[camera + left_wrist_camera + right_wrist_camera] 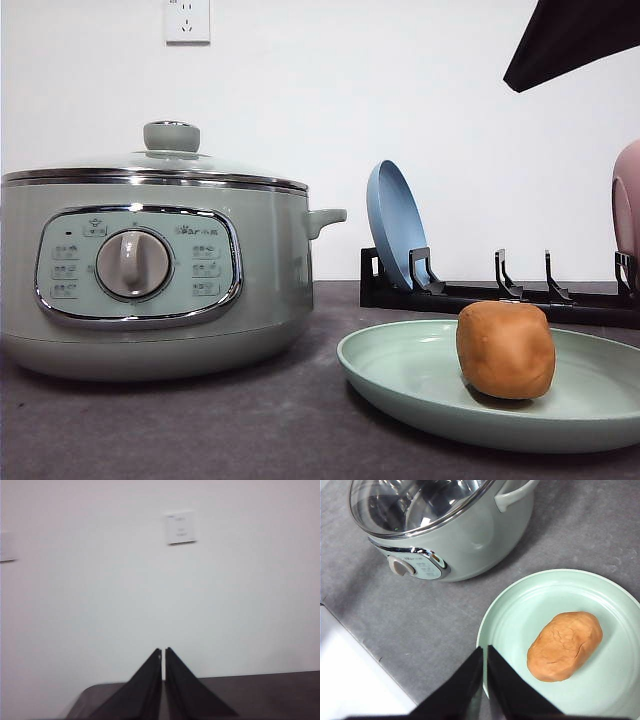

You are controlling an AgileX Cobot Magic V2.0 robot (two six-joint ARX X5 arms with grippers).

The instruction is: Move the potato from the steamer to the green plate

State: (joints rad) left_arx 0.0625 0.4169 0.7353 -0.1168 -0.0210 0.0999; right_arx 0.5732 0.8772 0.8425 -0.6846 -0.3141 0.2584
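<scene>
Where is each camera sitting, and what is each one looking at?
Front view: low at table height, facing the wall; steamer, potato on the green plate; a dark piece, probably arm, top right.
Left wrist view: on the left arm, facing the wall; left gripper shut.
Right wrist view: on the right arm, looking down; right gripper shut.
Front and right wrist share steamer, potato, plate.

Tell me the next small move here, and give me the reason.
Probably just lift the right gripper up and away. The potato already lies on the green plate, apart from the closed fingers, and the steamer has its lid on, so nothing seems left to carry.
</scene>
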